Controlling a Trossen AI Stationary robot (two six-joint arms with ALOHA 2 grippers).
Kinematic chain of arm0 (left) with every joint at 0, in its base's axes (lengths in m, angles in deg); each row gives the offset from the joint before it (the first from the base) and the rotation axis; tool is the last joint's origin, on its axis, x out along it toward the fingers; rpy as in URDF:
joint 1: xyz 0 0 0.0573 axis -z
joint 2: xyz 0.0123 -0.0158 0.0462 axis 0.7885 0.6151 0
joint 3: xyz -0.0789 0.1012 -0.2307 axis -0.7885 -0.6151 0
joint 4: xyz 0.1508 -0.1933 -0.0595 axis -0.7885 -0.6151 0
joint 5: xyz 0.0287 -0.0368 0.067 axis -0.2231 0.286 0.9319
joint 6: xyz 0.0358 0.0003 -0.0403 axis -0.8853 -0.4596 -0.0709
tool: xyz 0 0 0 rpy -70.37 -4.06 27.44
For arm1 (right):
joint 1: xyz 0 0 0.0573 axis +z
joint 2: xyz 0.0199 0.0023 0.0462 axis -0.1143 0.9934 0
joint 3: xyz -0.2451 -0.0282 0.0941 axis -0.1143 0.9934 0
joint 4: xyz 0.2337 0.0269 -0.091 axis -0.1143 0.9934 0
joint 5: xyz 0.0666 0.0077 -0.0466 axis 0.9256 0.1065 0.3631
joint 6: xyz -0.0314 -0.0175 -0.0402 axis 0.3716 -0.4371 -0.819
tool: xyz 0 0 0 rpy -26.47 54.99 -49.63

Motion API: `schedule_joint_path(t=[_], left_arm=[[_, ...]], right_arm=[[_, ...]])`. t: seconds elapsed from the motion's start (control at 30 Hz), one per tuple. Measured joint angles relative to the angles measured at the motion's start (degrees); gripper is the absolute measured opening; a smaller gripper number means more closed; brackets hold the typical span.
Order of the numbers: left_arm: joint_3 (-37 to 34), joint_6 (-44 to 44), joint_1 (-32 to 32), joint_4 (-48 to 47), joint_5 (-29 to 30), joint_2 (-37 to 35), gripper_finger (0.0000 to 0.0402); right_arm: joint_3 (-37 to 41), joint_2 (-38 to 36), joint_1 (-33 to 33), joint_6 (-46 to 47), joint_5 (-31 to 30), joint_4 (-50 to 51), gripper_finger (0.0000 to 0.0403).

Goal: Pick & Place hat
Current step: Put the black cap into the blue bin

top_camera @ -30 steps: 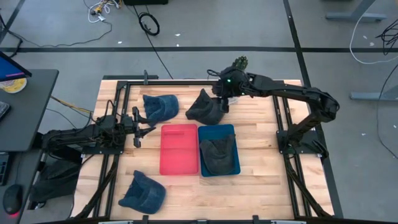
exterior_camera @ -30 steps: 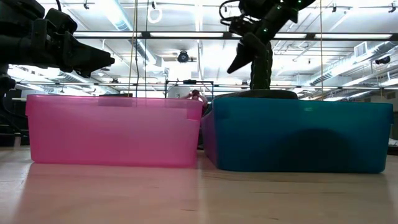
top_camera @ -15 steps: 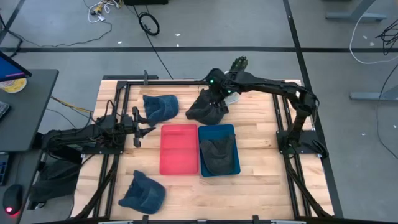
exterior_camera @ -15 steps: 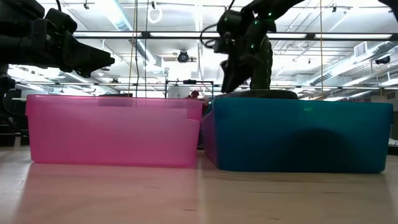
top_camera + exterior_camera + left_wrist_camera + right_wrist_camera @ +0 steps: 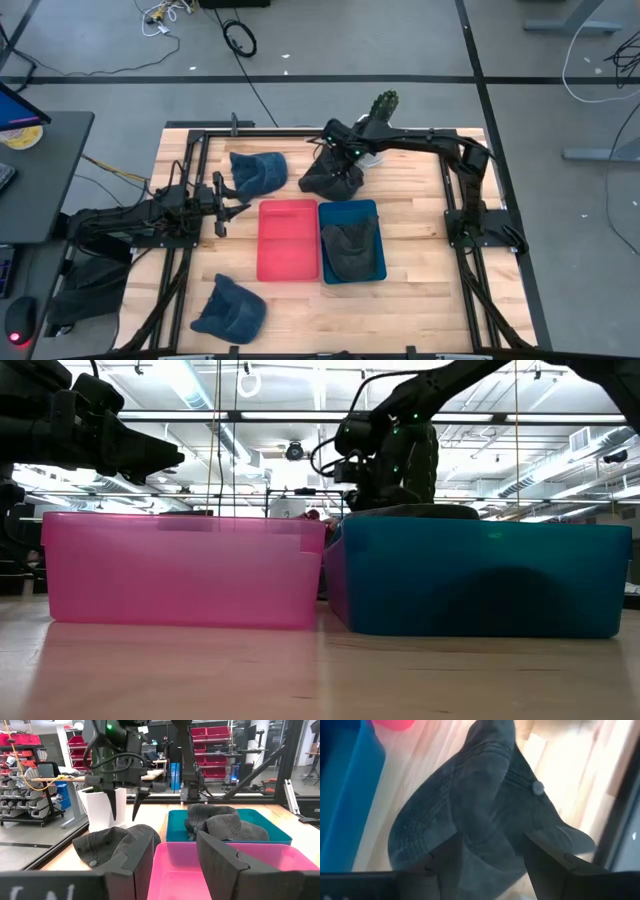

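Observation:
A dark grey hat (image 5: pixel 332 176) lies on the table's far side, behind the blue bin (image 5: pixel 376 212), brim and crown on the wood. My right gripper (image 5: pixel 338 160) hangs open just above it, pointing steeply down. Its fingers stand over the crown (image 5: pixel 485 810), and the left wrist view shows their tips (image 5: pixel 134 818) a little clear of the hat (image 5: pixel 115 842). A second dark grey hat (image 5: pixel 350 248) lies in the blue bin. My left gripper (image 5: pixel 228 205) waits open and level at the table's left, beside the pink bin (image 5: pixel 289 262).
A blue hat (image 5: pixel 258 170) lies at the far left and another (image 5: pixel 230 308) near the front left. A cactus in a white pot (image 5: pixel 383 105) stands at the far edge, right behind my right arm. Black frame rails run along both table sides.
My right gripper has come down and toward the table's left, from beside the cactus to just over the dark grey hat. It has rolled about its own axis and tipped more steeply downward. Its fingers have kept the same gap. The hat has not moved.

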Motion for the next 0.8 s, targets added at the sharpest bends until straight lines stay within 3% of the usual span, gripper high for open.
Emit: schedule_joint_path(t=[0.5,0.67,0.8], left_arm=[[0.0,0.0,0.0,0.0,0.0,0.0,0.0156],[0.0,0.0,0.0,0.0,0.0,0.0,0.0156],[0.0,0.0,0.0,0.0,0.0,0.0,0.0156]], right_arm=[[0.0,5.8,-0.3,-0.7,0.0,-0.7,0.0193],[0.0,6.4,-0.3,-0.4,-1.2,-1.0,0.0137],[0.0,6.2,-0.5,-0.4,-1.9,-1.1,0.0055]])
